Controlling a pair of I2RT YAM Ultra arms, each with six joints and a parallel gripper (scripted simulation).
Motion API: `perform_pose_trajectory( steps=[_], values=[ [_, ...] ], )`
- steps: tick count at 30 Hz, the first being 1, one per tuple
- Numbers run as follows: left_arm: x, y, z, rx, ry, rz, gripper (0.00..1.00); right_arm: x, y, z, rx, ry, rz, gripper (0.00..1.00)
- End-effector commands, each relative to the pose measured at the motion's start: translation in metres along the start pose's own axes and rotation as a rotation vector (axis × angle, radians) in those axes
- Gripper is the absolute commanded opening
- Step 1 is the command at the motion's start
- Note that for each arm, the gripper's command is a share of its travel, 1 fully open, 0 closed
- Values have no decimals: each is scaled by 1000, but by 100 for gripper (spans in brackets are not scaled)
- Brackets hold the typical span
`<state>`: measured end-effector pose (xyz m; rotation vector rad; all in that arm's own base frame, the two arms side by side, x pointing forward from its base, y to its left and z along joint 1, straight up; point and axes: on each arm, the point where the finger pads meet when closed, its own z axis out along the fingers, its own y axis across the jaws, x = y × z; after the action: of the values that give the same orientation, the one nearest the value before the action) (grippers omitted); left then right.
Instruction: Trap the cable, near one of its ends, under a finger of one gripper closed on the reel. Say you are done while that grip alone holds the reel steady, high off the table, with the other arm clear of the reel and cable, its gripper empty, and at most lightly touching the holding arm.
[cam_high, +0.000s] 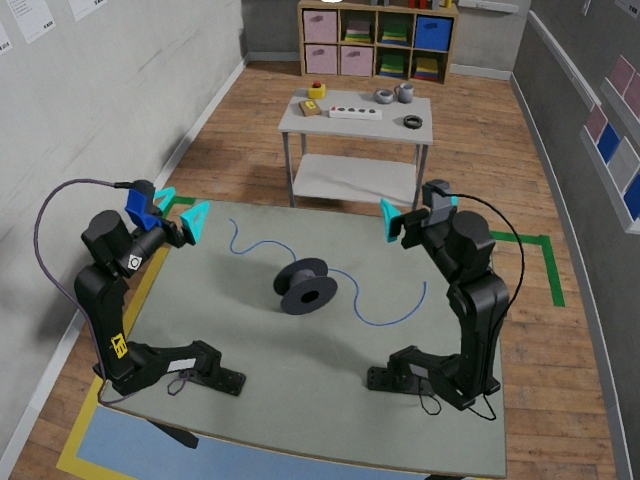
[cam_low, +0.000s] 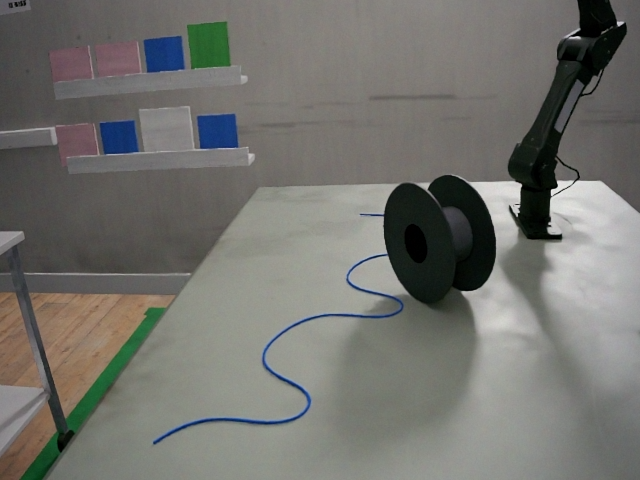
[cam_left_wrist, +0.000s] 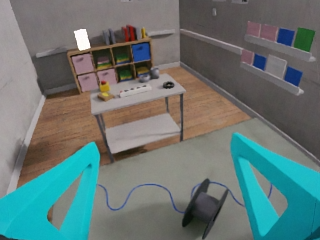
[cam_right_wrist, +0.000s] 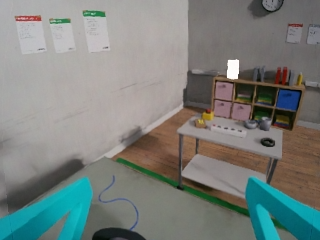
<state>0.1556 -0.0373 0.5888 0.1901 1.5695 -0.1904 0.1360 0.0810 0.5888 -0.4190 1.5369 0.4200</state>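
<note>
A dark grey reel (cam_high: 305, 273) (cam_low: 439, 260) (cam_left_wrist: 203, 207) rests on its flange rims in the middle of the table (cam_high: 310, 413). A thin blue cable (cam_high: 377, 324) (cam_low: 336, 314) (cam_left_wrist: 154, 186) (cam_right_wrist: 116, 200) lies slack in curves on the table and passes by the reel, with one free end on each side of it. My left gripper (cam_high: 191, 197) (cam_left_wrist: 163, 144) is open and empty, high above the table's far left corner. My right gripper (cam_high: 418, 200) (cam_right_wrist: 167, 186) is open and empty, high over the far right edge. Both are well away from the reel and cable.
A grey side table (cam_high: 356, 126) with small items stands beyond the work table, and a shelf unit (cam_high: 377, 38) stands at the back wall. The arm bases (cam_high: 217, 374) (cam_high: 408, 379) stand near the front. The right arm (cam_low: 542, 149) stands behind the reel in the exterior view.
</note>
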Motion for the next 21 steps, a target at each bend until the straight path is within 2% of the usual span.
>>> perform_pose_trajectory(
  steps=[1,7,19,21],
  values=[
    [-7,2,-11,-13,-28,5,100,-5,1,1,-1,-15,-10,100],
    [-7,6,-11,-40,-28,6,100,-5,0,1,7,-15,-10,100],
    [-7,33,-15,-222,-28,7,100,-5,-8,0,55,-15,-10,100],
    [-7,33,-15,-222,-28,7,100,-5,-8,0,55,-15,-10,100]
  ],
)
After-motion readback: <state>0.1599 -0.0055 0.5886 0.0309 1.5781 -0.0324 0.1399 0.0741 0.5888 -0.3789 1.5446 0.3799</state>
